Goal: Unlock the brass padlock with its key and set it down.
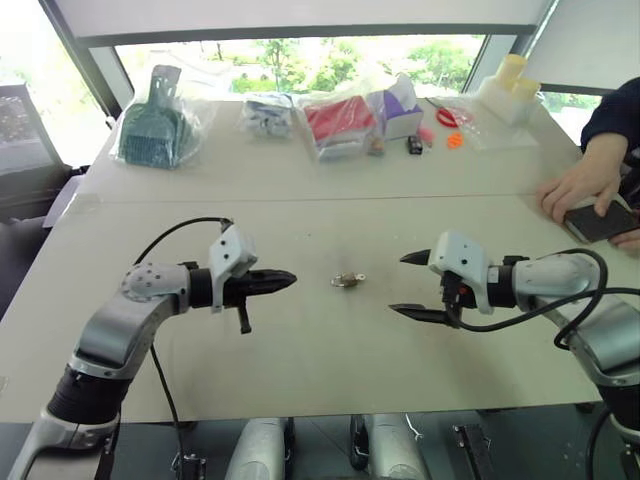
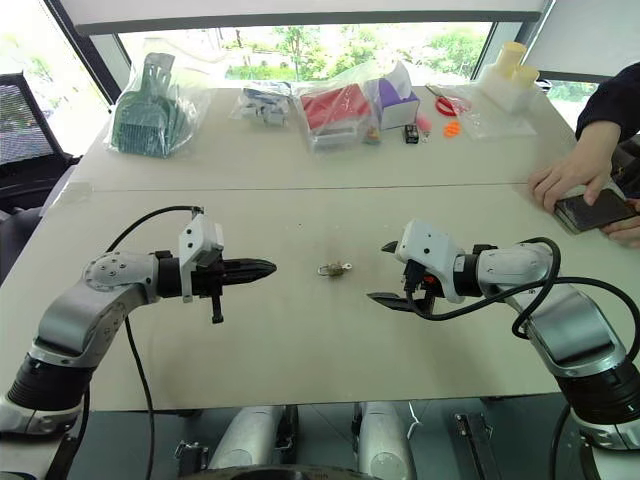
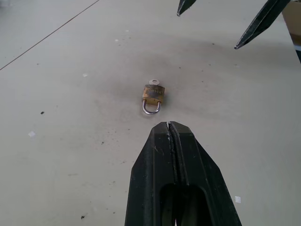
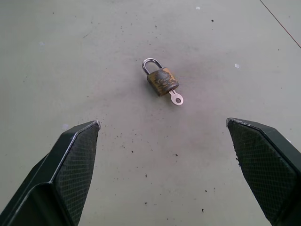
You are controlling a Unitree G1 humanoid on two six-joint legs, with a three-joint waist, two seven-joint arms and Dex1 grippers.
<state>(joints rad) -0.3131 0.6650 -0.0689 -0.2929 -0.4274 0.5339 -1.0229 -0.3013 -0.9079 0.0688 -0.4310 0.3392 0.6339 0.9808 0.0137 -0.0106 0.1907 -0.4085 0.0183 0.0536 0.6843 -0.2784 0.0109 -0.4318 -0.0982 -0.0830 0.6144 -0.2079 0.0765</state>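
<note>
1. Your brass padlock (image 4: 162,80) lies flat on the table (image 1: 300,340), about midway between the two grippers, touching neither.
2. The key (image 4: 176,98) sticks out of the padlock's body, at the end opposite the shackle. Whether it's turned, can't tell.
3. The shackle (image 3: 151,108) loop points toward your left gripper's side; both its legs look seated in the body.
4. Your left gripper (image 1: 285,279) hovers just left of the padlock, fingers pressed together, nothing between them, tips aimed right at the lock.
5. Your right gripper (image 1: 405,285) hovers to the right of the padlock, fingers spread wide apart, nothing in them, opening facing left toward the lock.
6. From the right wrist view the padlock sits beyond the two spread fingers (image 4: 75,155), roughly centred in the gap but well clear of the tips.
7. Far side of the table: a green item in a clear bag (image 1: 155,125) at far left, then a small bagged item (image 1: 268,113), a red bagged item (image 1: 340,122), a purple-and-white box (image 1: 400,108), and a white container with pale yellow lids (image 1: 508,90) at far right.
8. Small loose bits near those: an orange piece (image 1: 455,140) and red-handled scissors (image 1: 447,116).
9. A person's hand (image 1: 580,185) rests on the table's far right edge beside a dark phone (image 1: 600,220).
</note>
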